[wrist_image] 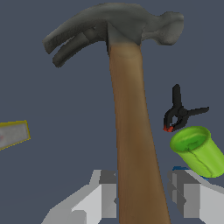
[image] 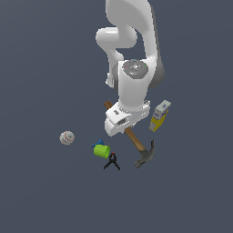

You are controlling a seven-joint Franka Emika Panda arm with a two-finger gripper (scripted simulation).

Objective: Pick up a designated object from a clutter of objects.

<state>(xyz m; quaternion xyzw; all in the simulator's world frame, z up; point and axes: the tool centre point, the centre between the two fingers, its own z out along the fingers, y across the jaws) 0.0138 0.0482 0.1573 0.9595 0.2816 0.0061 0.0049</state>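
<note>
Hand (wrist_image: 139, 199) straddles the hammer (wrist_image: 129, 131) handle, fingers apart on either side; contact cannot be confirmed. Green cup (wrist_image: 197, 151) and black clamp (wrist_image: 179, 111) lie just beside one finger.

No real room: a simulator's render. Flat, featureless dark grey-blue ground (image: 41, 68) filling the frame edge to edge, without walls, furniture or horizon. Smooth, untextured white robot arm (image: 132, 50) descending from the top centre. A few blocky, toy-like items scattered at lower centre: baseball (image: 67, 137), green cup (image: 102, 151), black clamp (image: 112, 161), hammer (image: 136, 142), and perhaps a small printed box (image: 160, 115), too blurred for certainty.
</note>
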